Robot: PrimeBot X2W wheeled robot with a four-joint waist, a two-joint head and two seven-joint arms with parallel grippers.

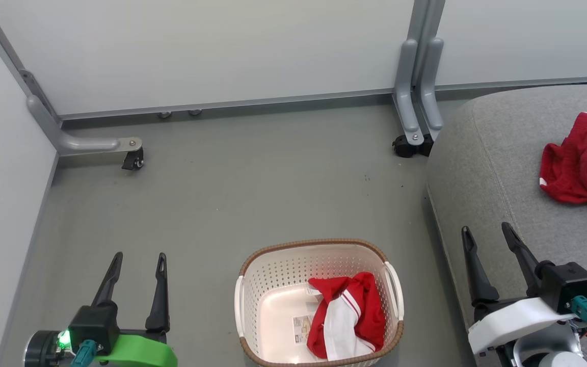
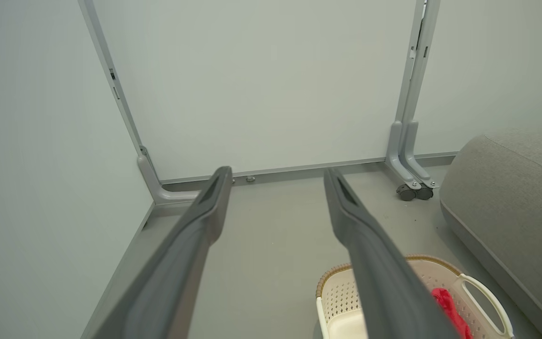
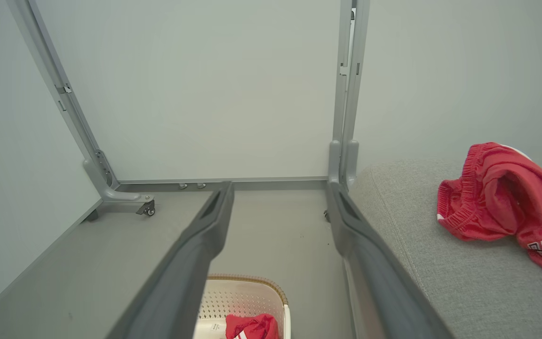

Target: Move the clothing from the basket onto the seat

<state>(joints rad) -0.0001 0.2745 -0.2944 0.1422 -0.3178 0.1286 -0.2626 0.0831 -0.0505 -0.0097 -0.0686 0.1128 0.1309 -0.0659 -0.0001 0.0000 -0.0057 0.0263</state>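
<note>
Here, in the head view, the basket (image 1: 319, 242) stands on the floor between the two arms. One red-and-white garment (image 1: 347, 316) is bunched against its right wall, with its long axis running roughly near to far. A red garment (image 1: 581, 163) already lies on the seat (image 1: 497, 163) at right. The left gripper (image 1: 140, 257) hangs over the floor left of the basket, and the right gripper (image 1: 486, 228) hangs over the seat's near edge. Both have fingers spread wide and carry nothing.

In the left wrist view, the left gripper (image 2: 276, 173) frames the floor with its parted fingers. The basket (image 2: 341, 292) sits low and to the right, with a strip of red inside.

In the right wrist view, the basket (image 3: 247, 294) lies low between the parted fingers of the right gripper (image 3: 280, 187), and the seat (image 3: 440, 245) lies directly to the right.

Judged from this, the right gripper is nearer both garment and seat, and would reach down and leftward.
</note>
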